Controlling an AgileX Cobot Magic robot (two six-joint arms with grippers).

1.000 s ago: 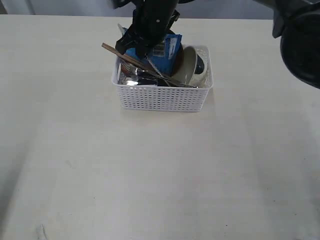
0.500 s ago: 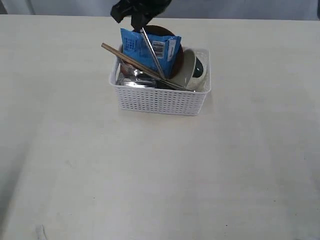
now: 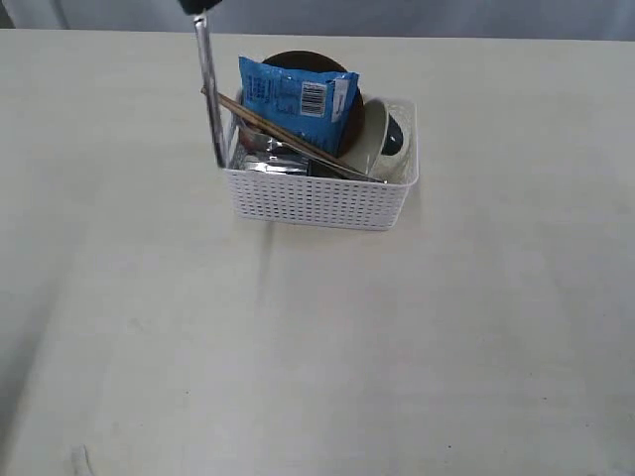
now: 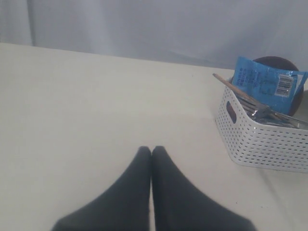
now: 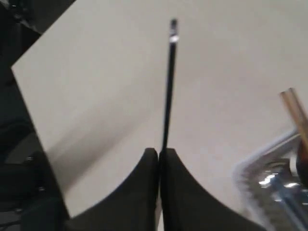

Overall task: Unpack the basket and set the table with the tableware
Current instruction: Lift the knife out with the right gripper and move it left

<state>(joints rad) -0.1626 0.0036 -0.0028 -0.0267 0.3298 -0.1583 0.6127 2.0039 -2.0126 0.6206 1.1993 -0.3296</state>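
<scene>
The white basket (image 3: pixel 317 198) stands at the back middle of the table (image 3: pixel 317 347). In it are a blue snack packet (image 3: pixel 293 99), a brown plate (image 3: pixel 298 58) behind it, a pale bowl (image 3: pixel 372 134) on edge, two chopsticks (image 3: pixel 268 124) lying slantwise and shiny steel pieces (image 3: pixel 268 159). My right gripper (image 5: pixel 158 151) is shut on a steel knife (image 3: pixel 209 94), which hangs almost upright by the basket's left end, its tip near the rim. Only a dark bit of that gripper (image 3: pixel 198 5) shows at the exterior view's top edge. My left gripper (image 4: pixel 151 149) is shut and empty, over bare table left of the basket (image 4: pixel 260 139).
A grey curtain (image 4: pixel 168 24) hangs behind the table's far edge. The table's left edge (image 5: pixel 29 106) shows in the right wrist view, with dark floor beyond it.
The right gripper has lifted the knife out of the basket and carried it up and to the left. The arm has mostly left the exterior view. The basket shifted slightly.
</scene>
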